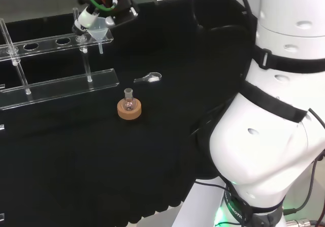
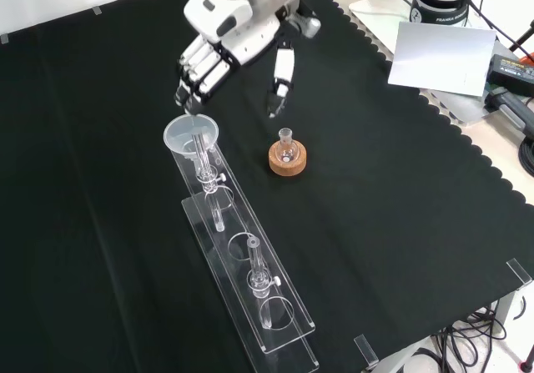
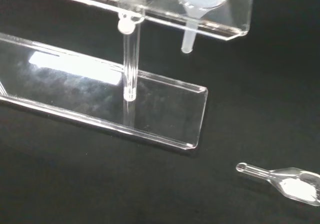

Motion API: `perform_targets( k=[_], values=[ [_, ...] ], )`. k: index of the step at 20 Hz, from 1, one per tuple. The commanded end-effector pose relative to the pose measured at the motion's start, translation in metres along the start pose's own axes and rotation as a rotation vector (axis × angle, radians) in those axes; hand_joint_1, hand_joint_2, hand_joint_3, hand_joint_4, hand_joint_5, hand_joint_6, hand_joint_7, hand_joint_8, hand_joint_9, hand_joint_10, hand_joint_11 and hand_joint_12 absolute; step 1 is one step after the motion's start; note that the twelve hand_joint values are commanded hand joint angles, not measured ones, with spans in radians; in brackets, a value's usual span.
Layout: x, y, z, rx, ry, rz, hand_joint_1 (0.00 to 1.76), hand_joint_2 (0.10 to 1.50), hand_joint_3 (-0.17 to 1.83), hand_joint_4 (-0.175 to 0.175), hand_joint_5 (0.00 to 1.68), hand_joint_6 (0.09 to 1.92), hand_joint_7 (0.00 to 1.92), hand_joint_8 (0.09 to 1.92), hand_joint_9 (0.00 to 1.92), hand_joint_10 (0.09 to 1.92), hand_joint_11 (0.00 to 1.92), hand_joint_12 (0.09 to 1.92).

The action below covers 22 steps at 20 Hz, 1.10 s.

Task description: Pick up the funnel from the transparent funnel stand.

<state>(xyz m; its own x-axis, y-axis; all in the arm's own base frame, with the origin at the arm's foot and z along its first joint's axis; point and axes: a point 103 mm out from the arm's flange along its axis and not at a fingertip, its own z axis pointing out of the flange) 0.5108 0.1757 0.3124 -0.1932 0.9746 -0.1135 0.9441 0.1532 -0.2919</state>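
Black cloth covered most of the bench. The hand's (image 2: 238, 35) fingers (image 2: 196, 77) hung relaxed and a bit spread, thumb apart, holding nothing, just above the funnel's (image 2: 191, 132) rim. The funnel sat in the end hole of the transparent funnel stand (image 2: 250, 281), toward the bench's far edge. So the grab hadn't happened yet, and the lift was all still to do.

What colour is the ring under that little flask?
The ring is light brown, like cork, clearest in the front view.
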Motion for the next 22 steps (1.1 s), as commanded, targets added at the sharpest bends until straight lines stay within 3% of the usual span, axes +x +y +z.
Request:
perform_targets(
  k=[1, 11, 22],
  values=[
    [0.011, 0.014, 0.006, 0.005, -0.042, 0.003, 0.52, 0.84, 0.19, -0.028, 0.03, 0.09, 0.00, 0.27, 0.07, 0.82, 0.19, 1.51],
    [0.001, 0.016, -0.023, -0.043, 0.028, 0.032, 0.53, 0.83, 0.20, -0.042, 0.00, 0.09, 0.00, 0.18, 0.04, 0.84, 0.20, 1.51],
    [-0.013, 0.034, -0.009, 0.017, 0.032, 0.025, 0.53, 0.82, 0.19, -0.051, 0.00, 0.09, 0.00, 0.18, 0.04, 0.86, 0.22, 1.51]
  ],
)
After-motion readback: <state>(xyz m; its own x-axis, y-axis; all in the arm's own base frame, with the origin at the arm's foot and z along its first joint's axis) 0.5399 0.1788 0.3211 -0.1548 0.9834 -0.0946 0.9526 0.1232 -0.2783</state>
